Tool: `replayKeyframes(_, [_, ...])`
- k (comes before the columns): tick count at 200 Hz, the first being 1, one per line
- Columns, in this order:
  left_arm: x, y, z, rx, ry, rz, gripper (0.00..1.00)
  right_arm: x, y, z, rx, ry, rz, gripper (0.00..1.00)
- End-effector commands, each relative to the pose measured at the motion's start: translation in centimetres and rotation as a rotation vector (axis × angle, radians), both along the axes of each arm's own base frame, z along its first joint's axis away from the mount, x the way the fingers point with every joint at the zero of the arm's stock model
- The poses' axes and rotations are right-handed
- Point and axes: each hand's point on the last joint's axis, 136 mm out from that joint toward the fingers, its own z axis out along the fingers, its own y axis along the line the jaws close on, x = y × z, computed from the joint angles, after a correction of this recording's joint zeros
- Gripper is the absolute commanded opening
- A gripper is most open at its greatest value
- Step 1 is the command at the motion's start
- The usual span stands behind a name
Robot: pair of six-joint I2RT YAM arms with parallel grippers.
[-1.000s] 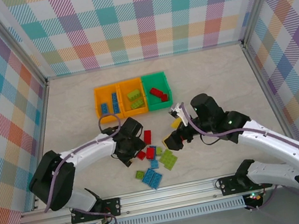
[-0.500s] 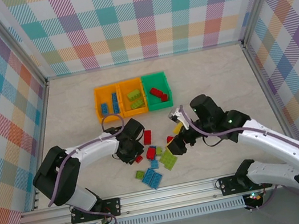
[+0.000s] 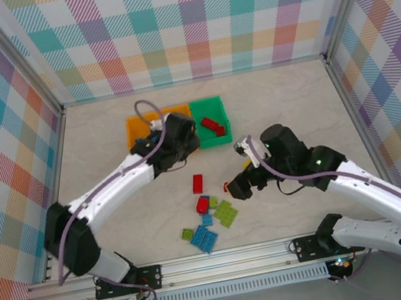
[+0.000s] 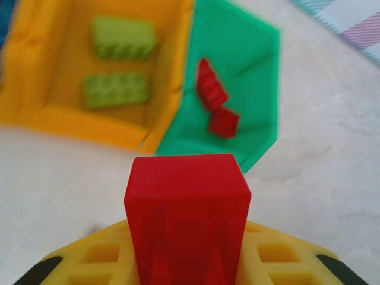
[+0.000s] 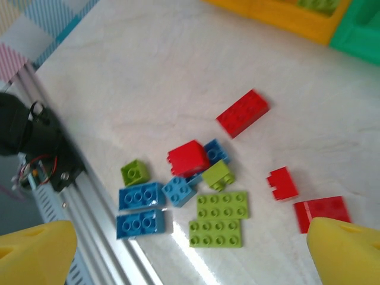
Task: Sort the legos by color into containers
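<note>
So the small red studded plastic brick (image 4: pixel 187 202) is now up in the air, clenched between the yellow fingers of the left end effector (image 3: pixel 181 134). 1 second ago that end effector was down at the left edge of the loose pile with its jaws apart, then it closed on the brick, and now the whole arm has swung up to the bins. The little red piece that sat at that edge of the pile is gone from the pale marble-look counter (image 3: pixel 105 136), so I'd say the pick worked. The brick hangs about where the middle orange plastic bin (image 4: pixel 89 122), with 2 lime green bricks (image 4: pixel 116 89) in it, meets the green rectangular plastic bin (image 4: pixel 243 59), which already has 2 red bricks (image 4: pixel 214 101). Can't tell if it's fully over the green one yet, probably needs a nudge to the right before letting go. The right end effector (image 3: pixel 239 177) has stayed wide open, gripping nothing, hovering just right of the leftover pile of red, blue and lime pieces (image 5: pixel 196 184). Plenty left to sort.
</note>
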Motion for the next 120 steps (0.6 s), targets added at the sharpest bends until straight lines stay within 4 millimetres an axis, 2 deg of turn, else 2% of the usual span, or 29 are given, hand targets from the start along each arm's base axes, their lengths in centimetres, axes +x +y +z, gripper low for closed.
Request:
replayKeyframes(1, [4.2, -2.8, -0.6, 0.116, -0.070, -0.070, 0.28, 1.0, -0.9, 0.5, -0.007, -0.023, -0.097, 1.00])
replayKeyframes(21, [7.5, -4.7, -2.1, 0.184, -0.062, -0.095, 0.28, 0.9, -1.4, 0.5, -0.011, -0.018, -0.120, 1.00])
replayKeyframes(46, [11.4, -5.5, -5.3, 0.200, -0.017, -0.092, 0.29, 0.4, -1.9, 0.4, -0.003, -0.004, -0.135, 1.00])
replayKeyframes(75, [13.7, -6.5, -7.6, 0.166, 0.024, -0.113, 0.39, 0.0, -2.1, 0.0, -0.006, 0.028, -0.136, 1.00])
replayKeyframes(97, [13.9, -7.2, -6.7, 0.152, 0.000, -0.153, 0.53, 0.0, -2.2, -0.2, -0.012, 0.027, -0.144, 1.00])
replayKeyframes(120, [13.2, -7.6, -4.6, 0.121, -0.036, -0.186, 0.59, 0.6, -2.2, -0.5, -0.021, 0.020, -0.165, 1.00])
